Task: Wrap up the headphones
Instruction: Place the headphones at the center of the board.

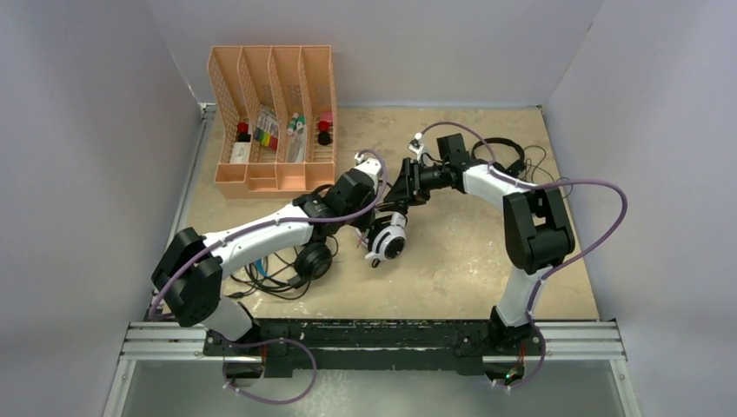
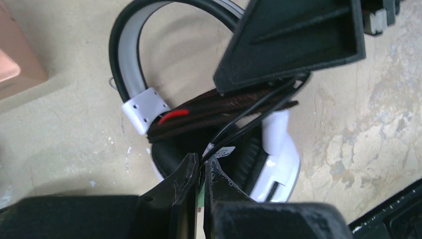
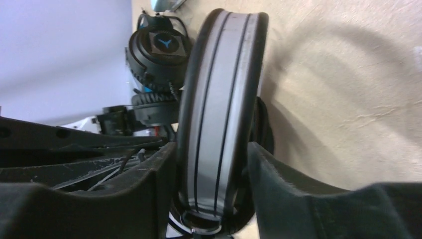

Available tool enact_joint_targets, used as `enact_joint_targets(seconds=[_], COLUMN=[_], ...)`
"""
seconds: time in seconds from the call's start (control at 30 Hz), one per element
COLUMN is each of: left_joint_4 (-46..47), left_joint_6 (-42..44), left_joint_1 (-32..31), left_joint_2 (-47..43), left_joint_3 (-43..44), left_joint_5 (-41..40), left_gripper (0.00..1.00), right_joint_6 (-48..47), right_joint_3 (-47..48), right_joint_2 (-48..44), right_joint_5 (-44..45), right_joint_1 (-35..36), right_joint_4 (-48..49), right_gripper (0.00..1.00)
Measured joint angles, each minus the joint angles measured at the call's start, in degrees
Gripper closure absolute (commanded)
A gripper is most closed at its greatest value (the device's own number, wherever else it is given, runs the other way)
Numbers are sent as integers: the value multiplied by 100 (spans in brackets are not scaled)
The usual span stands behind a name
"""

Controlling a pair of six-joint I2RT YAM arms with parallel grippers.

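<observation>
The white-and-black headphones [image 1: 388,239] are at the table's middle. My right gripper [image 1: 401,193] is opening around their grey-and-black headband [image 3: 219,99], one finger on each side. My left gripper [image 2: 201,164] is shut on the thin black cable [image 2: 249,117] just above the white earcup [image 2: 281,149]. Several turns of cable lie across the earcup. In the top view my left gripper [image 1: 368,228] is right beside the headset. The black headphones with a blue mark [image 3: 158,45] lie under my left arm [image 1: 313,259]. The slim all-black headphones [image 1: 506,155] lie behind my right arm.
An orange file organiser [image 1: 274,117] with small items stands at the back left. Loose black cables [image 1: 269,280] pile near my left arm's base. Grey walls close in the table on three sides.
</observation>
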Motion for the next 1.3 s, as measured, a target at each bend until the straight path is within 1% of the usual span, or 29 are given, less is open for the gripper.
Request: enact_joint_targets(seconds=[0.1,0.13,0.2,0.3,0.33,0.47,0.7,0.9,1.03,1.2,1.3], left_joint_4=[26,55,81,68,20,-197,-566,-994,-1043,-1073,-1064], left_joint_6=[-7,-4,4,105,157,452,1056,1574,1742,1805,1797], left_joint_1=[-2,-4,0,11,15,15,26,50,48,48,50], left_joint_2=[31,52,105,254,343,789,1360,2063,2450,2686,2704], left_joint_3=[-13,-13,-13,28,109,638,1386,2135,2343,2592,2564], left_joint_5=[199,254,295,380,415,498,321,31,-9,92,85], left_gripper=[100,100,100,100,100,100,100,100,100,100,92], right_joint_6=[-66,-87,-118,-142,-164,-411,-837,-1062,-1137,-1204,-1257], right_joint_3=[26,44,107,210,264,560,588,398,116,-39,-57], right_joint_2=[-35,-44,-57,-120,-146,-236,-551,-992,-1255,-1283,-1327], right_joint_5=[192,278,514,811,905,1399,2076,2391,2398,2422,2507], right_joint_1=[-15,-28,-46,-118,-164,-446,-957,-929,-911,-905,-905], right_joint_4=[-35,-59,-133,-269,-348,-691,-1180,-1327,-1325,-1366,-1408], right_gripper=[24,20,17,8,6,5,2,2,1,1,1])
